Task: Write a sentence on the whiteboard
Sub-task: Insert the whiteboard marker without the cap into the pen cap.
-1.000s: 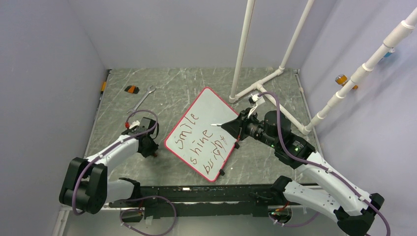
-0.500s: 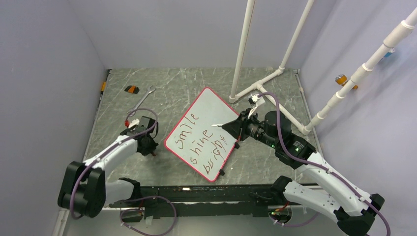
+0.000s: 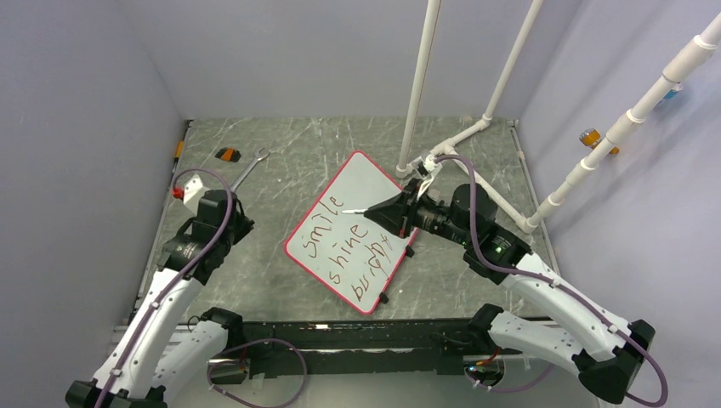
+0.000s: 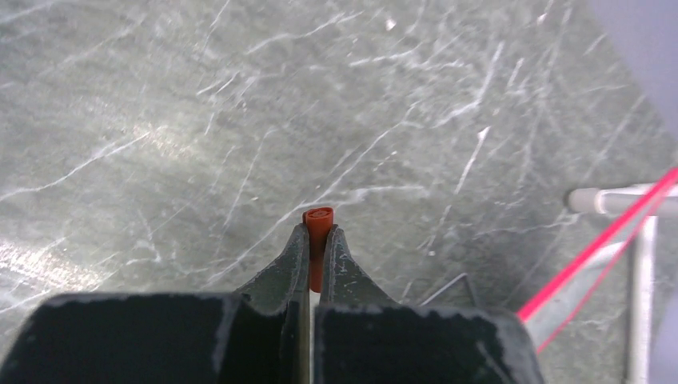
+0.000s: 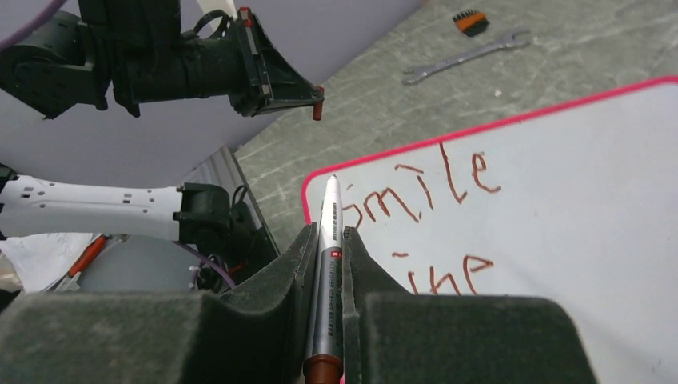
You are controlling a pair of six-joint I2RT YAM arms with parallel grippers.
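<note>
Red-brown lettering: the sentence (image 3: 353, 246) runs in three stacked lines, "smile", "shine" and a scrawled third word, across the whiteboard (image 3: 367, 183). The whiteboard is propped up at a tilt and skewed at mid-table (image 3: 281, 144), between the two arms.

Right hand (image 5: 328, 236): clamped on the marker (image 5: 326, 264), which lies along the gap between the fingers with its pale tip pointing outward. From the wrist view you see the tip over the board's edge just beside "smile". It appears to be off the surface, though contact cannot be ruled out.

Left hand (image 4: 318, 236): pressed together on a small red cap (image 4: 318, 218), whose open end pokes out past the fingertips. The hand hangs above bare table, well left of the board, and in the right wrist view it faces the marker from a distance.

Step in hand, as a judgement: with three lines down, the writing looks finished and you are at the capping stage.

Next move: bring cap and tip together. This calls for lining the cap's open end up with the marker's axis before you push, since both grips are narrow and a skewed approach could twist either piece loose.
</note>
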